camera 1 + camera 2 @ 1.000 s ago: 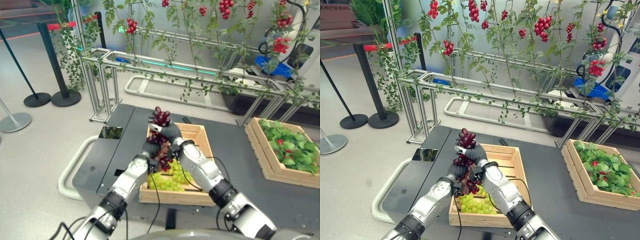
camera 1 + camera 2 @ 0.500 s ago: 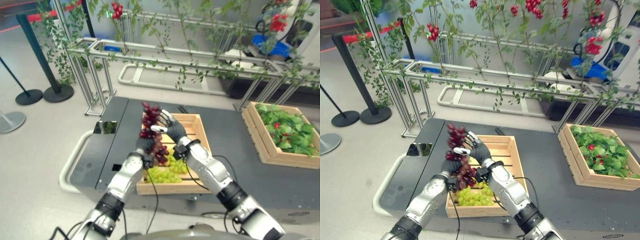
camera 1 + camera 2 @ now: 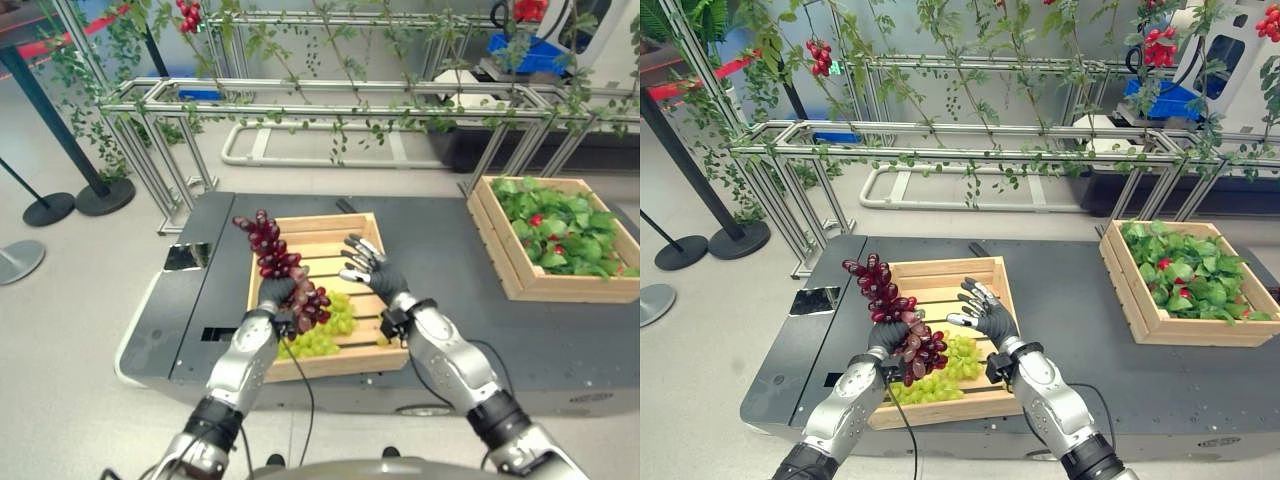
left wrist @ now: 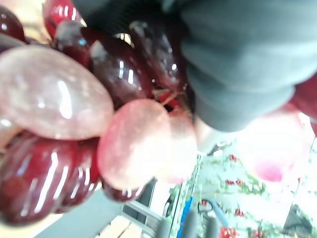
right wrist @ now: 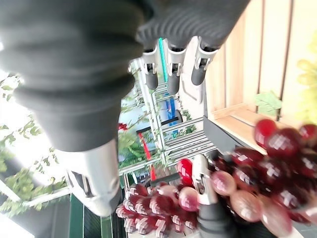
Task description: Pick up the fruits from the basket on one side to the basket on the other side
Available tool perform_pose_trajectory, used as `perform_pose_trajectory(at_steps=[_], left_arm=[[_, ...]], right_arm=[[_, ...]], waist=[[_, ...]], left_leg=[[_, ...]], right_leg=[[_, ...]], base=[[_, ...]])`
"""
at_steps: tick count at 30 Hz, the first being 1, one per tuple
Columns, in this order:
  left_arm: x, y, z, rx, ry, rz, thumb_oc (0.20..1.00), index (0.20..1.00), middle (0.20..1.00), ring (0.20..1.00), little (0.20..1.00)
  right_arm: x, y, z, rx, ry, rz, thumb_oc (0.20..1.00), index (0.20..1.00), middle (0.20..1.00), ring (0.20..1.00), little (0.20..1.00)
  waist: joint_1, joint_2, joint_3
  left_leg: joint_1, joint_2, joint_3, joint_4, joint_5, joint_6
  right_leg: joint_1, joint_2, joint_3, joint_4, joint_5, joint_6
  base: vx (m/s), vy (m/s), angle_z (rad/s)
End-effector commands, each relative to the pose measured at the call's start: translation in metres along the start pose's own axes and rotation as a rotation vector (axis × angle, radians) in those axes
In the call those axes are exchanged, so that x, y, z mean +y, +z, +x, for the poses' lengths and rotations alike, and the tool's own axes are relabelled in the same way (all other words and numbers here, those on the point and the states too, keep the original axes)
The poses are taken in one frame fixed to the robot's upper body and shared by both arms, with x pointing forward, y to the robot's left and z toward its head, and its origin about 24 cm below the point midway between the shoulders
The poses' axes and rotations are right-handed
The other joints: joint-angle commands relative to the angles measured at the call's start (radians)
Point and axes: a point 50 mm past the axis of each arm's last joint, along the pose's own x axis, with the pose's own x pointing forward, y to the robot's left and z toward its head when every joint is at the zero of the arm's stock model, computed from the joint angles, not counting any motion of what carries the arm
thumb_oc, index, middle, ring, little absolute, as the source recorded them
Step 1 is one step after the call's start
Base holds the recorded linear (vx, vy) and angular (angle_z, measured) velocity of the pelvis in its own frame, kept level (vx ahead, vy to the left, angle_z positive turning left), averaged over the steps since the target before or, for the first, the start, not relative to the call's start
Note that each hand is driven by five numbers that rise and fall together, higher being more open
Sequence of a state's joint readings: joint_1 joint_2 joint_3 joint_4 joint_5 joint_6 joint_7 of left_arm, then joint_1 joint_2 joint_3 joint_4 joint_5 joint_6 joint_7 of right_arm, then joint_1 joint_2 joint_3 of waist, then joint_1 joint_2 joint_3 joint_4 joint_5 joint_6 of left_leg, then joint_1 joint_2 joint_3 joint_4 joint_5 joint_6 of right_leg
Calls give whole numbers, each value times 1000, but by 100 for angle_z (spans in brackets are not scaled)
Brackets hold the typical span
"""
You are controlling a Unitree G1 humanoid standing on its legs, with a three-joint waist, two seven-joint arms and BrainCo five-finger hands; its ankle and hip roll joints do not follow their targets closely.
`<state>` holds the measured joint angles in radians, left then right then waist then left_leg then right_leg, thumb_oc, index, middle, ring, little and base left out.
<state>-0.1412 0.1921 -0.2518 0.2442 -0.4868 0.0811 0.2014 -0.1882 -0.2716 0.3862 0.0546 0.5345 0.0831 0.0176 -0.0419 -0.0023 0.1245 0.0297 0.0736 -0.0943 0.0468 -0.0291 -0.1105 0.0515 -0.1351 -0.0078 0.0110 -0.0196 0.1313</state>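
I see the left hand (image 3: 272, 296) gripping the red grape bunch (image 3: 283, 269), raised over the near wooden basket (image 3: 300, 228). Right hand (image 3: 374, 274) just beside it, fingers spread, holding nothing. Green grapes (image 3: 322, 335) lie in that basket.

I see both eye views evenly bright under soft overhead light, with faint shadows on the dark platform (image 3: 520, 340). Straight rails bow toward the frame edges. My left wrist view is badly blurred, the red grapes (image 4: 54, 99) glossy with glare; bright light washes out the lower right of the frame.
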Motion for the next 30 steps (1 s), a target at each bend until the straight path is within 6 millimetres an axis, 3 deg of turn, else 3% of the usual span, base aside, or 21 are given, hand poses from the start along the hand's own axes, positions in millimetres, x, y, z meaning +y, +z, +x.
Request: perform_pose_trajectory(at_steps=[1, 9, 12, 14, 15, 17, 18, 19, 20, 21, 23, 24, 26, 27, 29, 30], left_arm=[[10, 39, -6, -210, -20, -35, 200, 200, 200, 200, 200], [36, 12, -26, -146, 83, -107, 200, 200, 200, 200, 200], [47, 5, -38, -139, 123, -143, 200, 200, 200, 200, 200], [50, 6, -42, -156, 143, -182, 200, 200, 200, 200, 200], [50, 6, -43, -161, 144, -201, 200, 200, 200, 200, 200], [49, 10, -40, -182, 134, -209, 200, 200, 200, 200, 200], [51, 11, -41, -191, 132, -208, 200, 200, 200, 200, 200], [53, 11, -47, -201, 139, -218, 200, 200, 200, 200, 200], [53, 11, -47, -201, 139, -218, 200, 200, 200, 200, 200], [55, 11, -49, -207, 144, -230, 200, 200, 200, 200, 200], [56, 14, -53, -224, 147, -243, 200, 200, 200, 200, 200], [56, 14, -53, -224, 147, -242, 200, 200, 200, 200, 200], [61, 16, -55, -237, 160, -225, 200, 200, 200, 200, 200], [61, 17, -55, -237, 160, -225, 200, 200, 200, 200, 200], [64, 18, -57, -249, 176, -211, 200, 200, 200, 200, 200], [64, 18, -57, -250, 175, -210, 200, 200, 200, 200, 200]], right_arm=[[3, 38, -10, -226, 14, 14, 1000, 1000, 1000, 1000, 1000], [-20, 52, -35, -333, -113, 17, 1000, 1000, 1000, 1000, 1000], [-30, 55, -43, -355, -169, -6, 1000, 1000, 1000, 1000, 1000], [-37, 55, -48, -366, -219, -1, 1000, 1000, 1000, 1000, 1000], [-41, 56, -49, -374, -243, -18, 1000, 1000, 1000, 1000, 1000], [-46, 62, -51, -405, -294, -49, 1000, 1000, 1000, 1000, 1000], [-47, 63, -51, -413, -309, -42, 1000, 1000, 1000, 1000, 1000], [-45, 62, -51, -416, -308, -39, 1000, 1000, 1000, 1000, 1000], [-45, 62, -51, -416, -308, -39, 1000, 1000, 1000, 1000, 1000], [-45, 60, -51, -414, -311, -34, 1000, 1000, 1000, 1000, 1000], [-48, 55, -54, -408, -347, -20, 1000, 1000, 1000, 1000, 1000], [-48, 56, -54, -408, -347, -19, 1000, 1000, 1000, 1000, 1000], [-54, 52, -57, -398, -385, -5, 1000, 1000, 1000, 1000, 1000], [-54, 52, -57, -399, -385, -5, 1000, 1000, 1000, 1000, 1000], [-58, 48, -60, -392, -417, 13, 1000, 1000, 1000, 1000, 1000], [-58, 48, -60, -393, -417, 13, 1000, 1000, 1000, 1000, 1000]], waist=[[-5, -12, -49], [-16, 31, -28], [-8, 50, -2], [2, 61, 25], [4, 59, 40], [-11, 53, 50], [-8, 51, 49], [-1, 37, 45], [-4, 38, 42], [-2, 31, 38], [-2, 10, 25], [-5, 9, 24], [-9, 11, -2], [-13, 7, -5], [-10, 10, -13], [-12, 5, -16]], left_leg=[[-32, -37, -21, -7, -4, 39], [-29, 3, -55, 2, 31, 2], [-49, 18, -90, -3, 70, -16], [-91, 33, -100, -11, 127, -39], [-115, 37, -69, -2, 140, -36], [-160, 75, 76, 33, 164, -24], [-166, 83, 107, 57, 153, -24], [-140, 67, 99, 127, 84, -23], [-145, 67, 97, 127, 87, -23], [-127, 59, 89, 144, 51, -20], [-59, 60, 124, 224, -73, -4], [-63, 57, 122, 223, -69, -3], [23, 64, 153, 220, -143, -8], [18, 58, 149, 216, -136, -6], [62, 49, 158, 234, -199, -7], [59, 43, 156, 229, -191, -5]], right_leg=[[13, 36, 15, 12, -83, -30], [73, 80, -18, -42, -99, -68], [80, 102, -36, -60, -105, -82], [78, 110, -63, -63, -112, -88], [71, 102, -85, -56, -112, -88], [54, 76, -155, -46, -107, -77], [42, 70, -179, -45, -100, -74], [35, 61, -198, -46, -88, -74], [32, 61, -200, -47, -85, -74], [28, 54, -214, -47, -81, -73], [7, 24, -293, -26, -76, -75], [4, 22, -295, -26, -73, -75], [-22, -4, -381, -8, -59, -72], [-26, -9, -385, -8, -56, -72], [-55, -37, -456, 13, -34, -65], [-59, -44, -458, 14, -31, -64]], base=[[27, -164, 12], [-4, -126, 9], [-74, -106, 16], [-146, -26, 37], [-241, 9, 58], [-243, -21, 115], [-269, -99, 156], [-200, -84, 158], [-208, -43, 90], [-172, 1, 57], [-341, 0, -2], [-271, 15, 15], [-203, 67, 128], [-281, 170, 191], [-205, 167, 157], [-211, 256, 106]])
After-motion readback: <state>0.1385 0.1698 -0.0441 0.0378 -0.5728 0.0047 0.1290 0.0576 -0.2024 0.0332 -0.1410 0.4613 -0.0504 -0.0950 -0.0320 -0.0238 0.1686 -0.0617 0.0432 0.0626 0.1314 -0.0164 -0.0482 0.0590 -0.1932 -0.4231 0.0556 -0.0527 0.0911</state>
